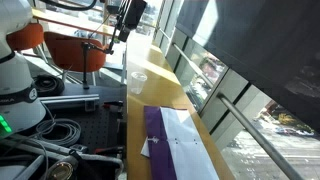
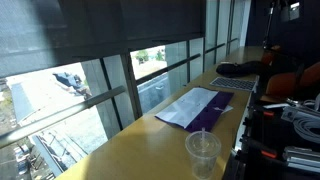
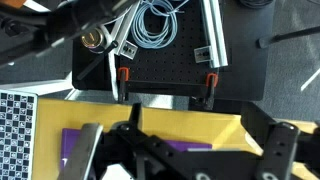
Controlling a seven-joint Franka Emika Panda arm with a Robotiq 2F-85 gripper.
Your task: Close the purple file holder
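The purple file holder (image 1: 152, 135) lies open on the wooden tabletop strip (image 1: 150, 95) by the window, with white paper sheets (image 1: 183, 140) on its right half. It also shows in an exterior view (image 2: 205, 115), and as a purple patch between my fingers in the wrist view (image 3: 150, 148). My gripper (image 3: 180, 160) hangs high above the table, well clear of the folder, with its fingers spread wide and nothing between them. In an exterior view it is the black shape at the top (image 1: 123, 28).
A clear plastic cup (image 1: 137, 80) stands on the strip beyond the folder, near in the other view (image 2: 202, 152). A checkerboard sheet (image 3: 15, 125) and a black object (image 2: 236, 69) lie further along. Cables (image 3: 150, 25) and a black breadboard (image 3: 160, 70) sit beside the strip.
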